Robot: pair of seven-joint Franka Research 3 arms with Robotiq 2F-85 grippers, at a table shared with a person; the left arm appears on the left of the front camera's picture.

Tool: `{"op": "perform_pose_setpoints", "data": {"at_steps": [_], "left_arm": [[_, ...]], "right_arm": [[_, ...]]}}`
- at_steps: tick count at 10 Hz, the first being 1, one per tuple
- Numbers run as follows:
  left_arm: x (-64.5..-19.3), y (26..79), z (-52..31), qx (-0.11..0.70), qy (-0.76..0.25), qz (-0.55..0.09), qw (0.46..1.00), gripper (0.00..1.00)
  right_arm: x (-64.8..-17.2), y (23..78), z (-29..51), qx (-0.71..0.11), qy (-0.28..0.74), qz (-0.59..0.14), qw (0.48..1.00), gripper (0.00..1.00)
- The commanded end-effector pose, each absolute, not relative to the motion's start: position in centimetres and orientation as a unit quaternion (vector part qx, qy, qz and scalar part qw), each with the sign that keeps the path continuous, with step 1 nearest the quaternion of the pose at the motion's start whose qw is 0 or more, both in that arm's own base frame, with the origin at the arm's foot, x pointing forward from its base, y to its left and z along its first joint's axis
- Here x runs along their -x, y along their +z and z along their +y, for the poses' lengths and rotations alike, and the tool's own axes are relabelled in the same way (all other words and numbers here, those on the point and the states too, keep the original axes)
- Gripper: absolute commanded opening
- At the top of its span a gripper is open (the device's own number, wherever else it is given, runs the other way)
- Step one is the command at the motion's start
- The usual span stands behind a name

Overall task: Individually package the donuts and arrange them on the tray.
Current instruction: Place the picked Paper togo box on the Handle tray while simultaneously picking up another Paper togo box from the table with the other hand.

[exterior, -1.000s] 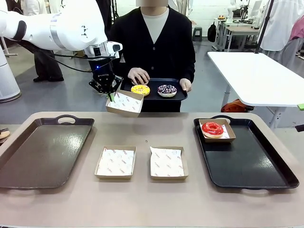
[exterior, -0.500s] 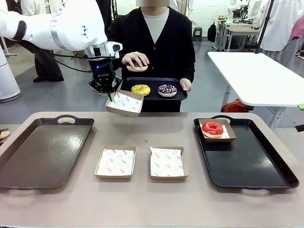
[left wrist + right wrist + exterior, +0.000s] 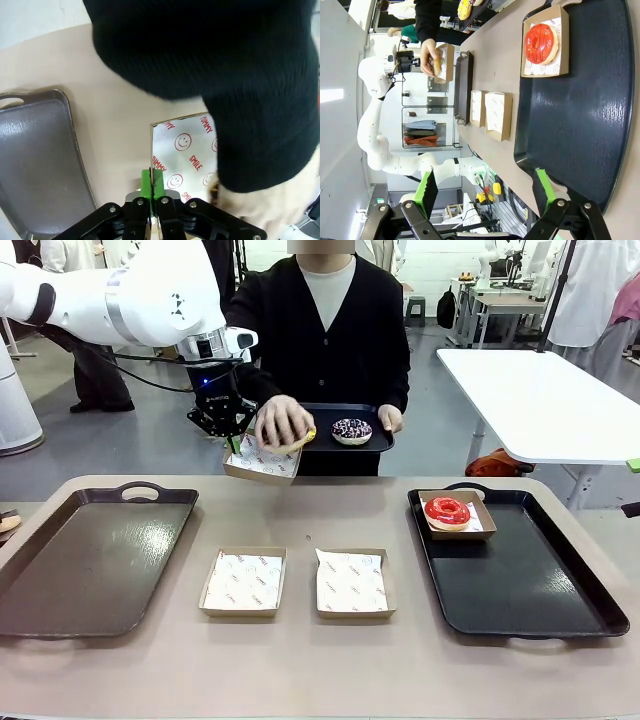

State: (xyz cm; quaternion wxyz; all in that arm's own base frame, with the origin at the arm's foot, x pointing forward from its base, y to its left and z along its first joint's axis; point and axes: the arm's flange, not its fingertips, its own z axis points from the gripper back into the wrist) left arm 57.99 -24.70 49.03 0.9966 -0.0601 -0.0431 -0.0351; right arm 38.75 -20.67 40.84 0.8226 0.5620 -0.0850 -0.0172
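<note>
At nine o'clock from the table's middle, in the front view, a brown tray (image 3: 90,560) is lying bare. At eleven o'clock, above the table's far edge, a lined cardboard box (image 3: 258,462) is being held up by the left gripper (image 3: 232,440), whose green pads are being pressed together on the box's thin wall. Over that box a donut (image 3: 436,65) is being held in the person's hand (image 3: 281,424), so the step in hand is being judged as the filling of this box. A tan edge is being shown by the donut. Its glaze is being hidden by the fingers, and whether the paper is being touched cannot be told.

At six o'clock two empty boxes (image 3: 243,582) are lying side by side. At twelve o'clock a small black tray (image 3: 320,415) is being carried by the person, with a dark sprinkled donut (image 3: 351,429) on it. At three o'clock a glossy red-glazed donut (image 3: 447,511) is lying in its own box (image 3: 460,535) at the far-left corner of the large black tray (image 3: 530,585). The right gripper (image 3: 485,172) is being held with jaws wide apart and nothing between them.

Once the hand is being drawn clear, a level carry to a tray is being called for, since the loaded box could tip about its pinched wall.
</note>
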Motion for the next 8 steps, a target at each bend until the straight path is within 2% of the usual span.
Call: {"op": "perform_pose_setpoints", "data": {"at_steps": [1,8], "left_arm": [[-57.68,49.14,-24.5,0.06,-0.036,-0.045,0.997,0.0],[-57.68,49.14,-24.5,0.06,-0.036,-0.045,0.997,0.0]], "right_arm": [[-38.79,40.96,-20.66,-0.562,-0.021,-0.084,0.823,1.0],[-38.79,40.96,-20.66,-0.562,-0.021,-0.084,0.823,1.0]]}}
